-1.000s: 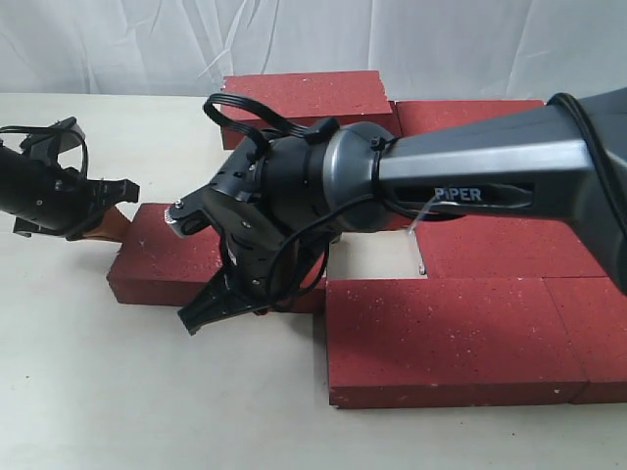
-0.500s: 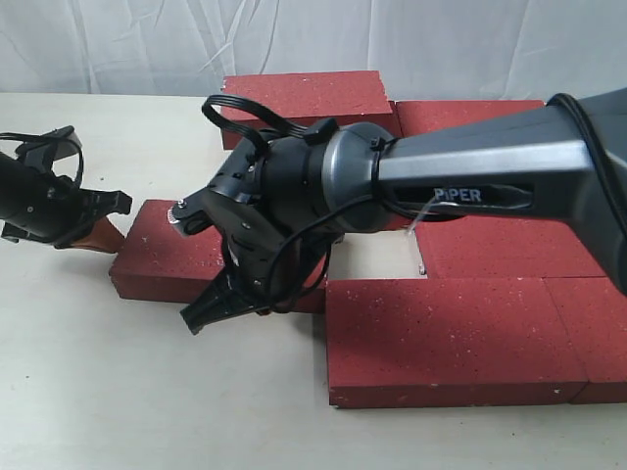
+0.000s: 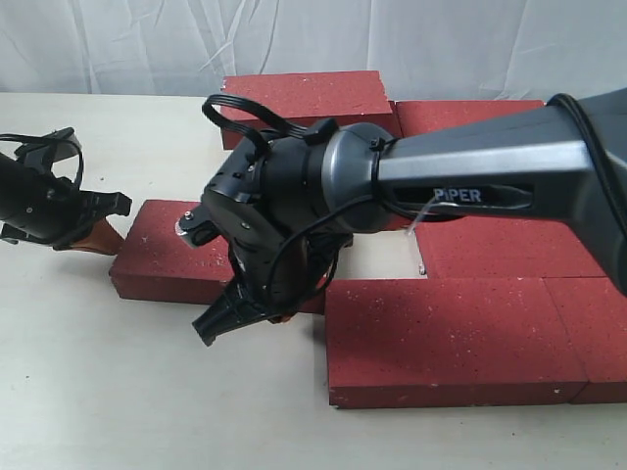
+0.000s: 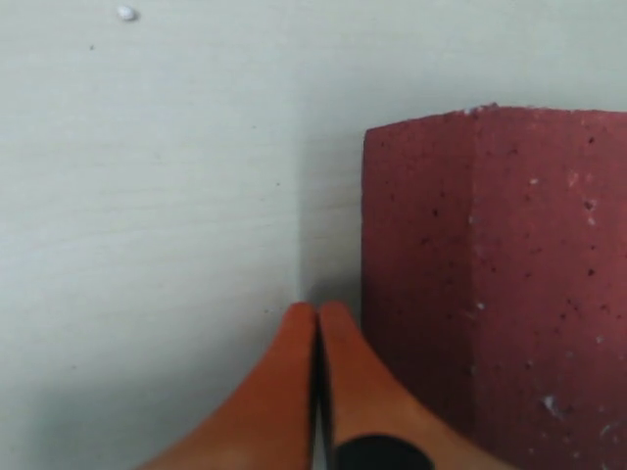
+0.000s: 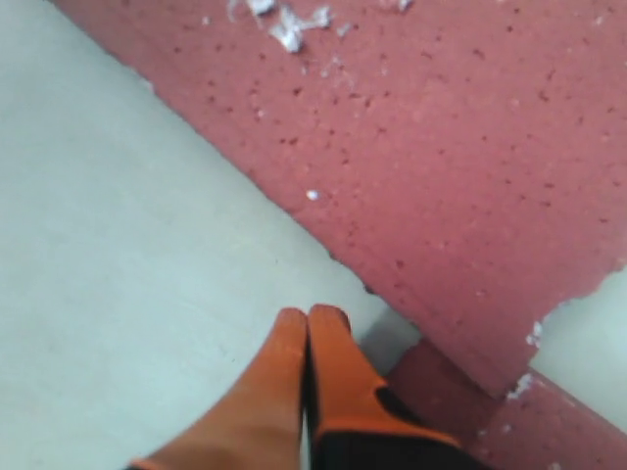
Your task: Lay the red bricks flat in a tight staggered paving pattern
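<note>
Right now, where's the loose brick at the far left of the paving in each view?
Exterior: the loose brick lies left of centre, its right part hidden under the right arm.
Left wrist: it fills the right side, beside the shut left gripper.
Right wrist: probably the large slab across the top right.
Shared landmark: the pale table running along its edge.

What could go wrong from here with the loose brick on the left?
The shut left end effector sits beside a corner of the loose brick, so a push could slip off or swing it. The shut right end effector is near a chipped edge, which could catch on the neighbouring brick.
</note>
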Motion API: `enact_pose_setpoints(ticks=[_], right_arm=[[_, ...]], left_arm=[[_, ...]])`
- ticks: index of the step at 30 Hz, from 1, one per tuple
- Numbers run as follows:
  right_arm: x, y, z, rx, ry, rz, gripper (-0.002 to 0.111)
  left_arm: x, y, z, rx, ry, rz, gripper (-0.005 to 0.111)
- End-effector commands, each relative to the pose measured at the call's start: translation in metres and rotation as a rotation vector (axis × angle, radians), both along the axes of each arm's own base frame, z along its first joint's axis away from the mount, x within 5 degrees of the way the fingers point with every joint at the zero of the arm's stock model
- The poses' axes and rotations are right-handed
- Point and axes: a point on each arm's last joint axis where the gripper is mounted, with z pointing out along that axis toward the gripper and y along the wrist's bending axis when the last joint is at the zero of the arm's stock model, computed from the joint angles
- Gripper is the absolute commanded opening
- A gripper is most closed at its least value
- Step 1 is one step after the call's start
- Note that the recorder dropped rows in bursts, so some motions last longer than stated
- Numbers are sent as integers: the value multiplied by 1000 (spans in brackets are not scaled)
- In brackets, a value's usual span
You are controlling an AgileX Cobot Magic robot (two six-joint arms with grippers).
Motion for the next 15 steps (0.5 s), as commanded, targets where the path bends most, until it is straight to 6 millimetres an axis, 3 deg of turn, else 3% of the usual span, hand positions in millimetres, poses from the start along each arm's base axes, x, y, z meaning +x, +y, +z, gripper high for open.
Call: enact_pose_setpoints(ticks=[1, 15], right_arm=[[2, -1, 1, -17, -14, 18, -1], [10, -5, 4, -76, -104, 77, -1]], left_arm=[[0, 1, 1, -7, 2, 5, 0], [0, 1, 1, -13, 5, 6, 0]])
